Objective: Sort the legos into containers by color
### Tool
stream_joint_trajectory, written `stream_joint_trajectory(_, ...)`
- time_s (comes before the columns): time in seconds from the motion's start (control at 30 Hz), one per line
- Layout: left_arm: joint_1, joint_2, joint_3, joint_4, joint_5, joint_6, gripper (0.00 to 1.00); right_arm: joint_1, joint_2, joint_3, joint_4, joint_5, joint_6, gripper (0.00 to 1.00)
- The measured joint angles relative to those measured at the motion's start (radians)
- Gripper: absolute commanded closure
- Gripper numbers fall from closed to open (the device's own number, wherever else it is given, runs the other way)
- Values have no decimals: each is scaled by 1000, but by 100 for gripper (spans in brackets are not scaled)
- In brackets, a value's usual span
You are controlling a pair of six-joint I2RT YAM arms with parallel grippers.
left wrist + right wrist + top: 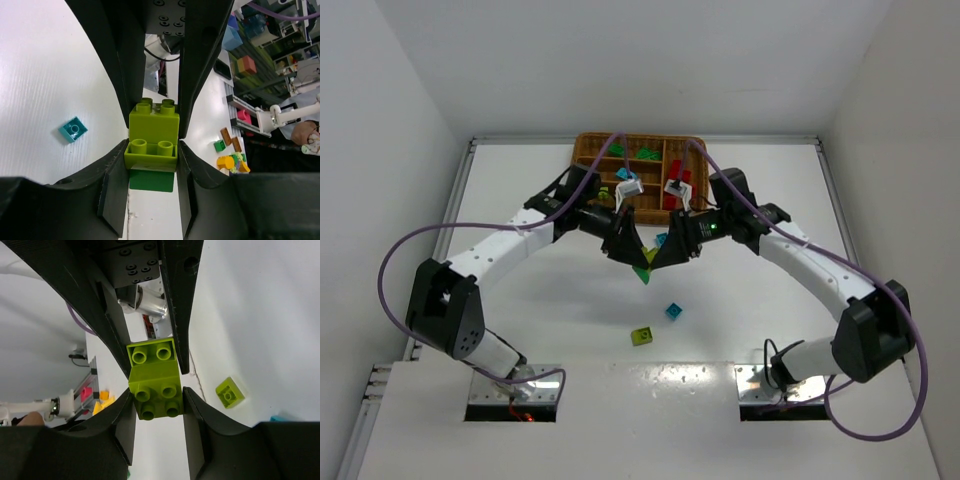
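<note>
The yellow-green brick [152, 135] is smooth moulded plastic with a soft sheen on its studs; the dark green piece [151, 180] beneath it looks flatter and matt. The left end effector [151, 145] and right end effector [156, 385] are matt black plastic, faintly grained. The table [740, 330] is white, smooth and slightly glossy. At the far side, the tray [588, 150] is rough brown woven wicker. The cables [395, 255] wear a dull purple rubbery sheath.

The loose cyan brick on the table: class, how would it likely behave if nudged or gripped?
The cyan brick lies flat on the table, so it would probably slide, not roll. It looks like small rigid plastic, likely light. Its smooth sides may slip in a loose grip.
</note>
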Motion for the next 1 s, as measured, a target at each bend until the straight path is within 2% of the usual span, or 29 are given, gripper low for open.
stream_joint_trajectory(0.03, 0, 0, 0, 0, -1, -3, 100, 0, -1, 0, 1, 1, 1, 83)
stream_joint_trajectory(0.23, 27, 0, 0, 24, -12, -28, 100, -11, -24, -11, 34, 53, 17, 84)
stream_joint_trajectory(0.43, 109, 0, -28, 32, -59, -42, 100, -72, -140, -79, 62, 196, 79, 84)
stream_joint_trajectory(0.6, 130, 0, -35, 34, -128, -70, 100, -84, -122, -69, 109, 338, 129, 82)
stream_joint_trajectory(0.8, 240, 0, -36, 70, -393, -244, 100, -61, 143, 147, 89, 595, 169, 80)
stream_joint_trajectory(0.9, 296, 0, -42, 89, -571, -349, 100, -60, 294, 272, 68, 674, 172, 80)
stream_joint_trajectory(1.0, 303, 0, -50, 90, -701, -423, 100, -52, 449, 423, 34, 731, 171, 80)
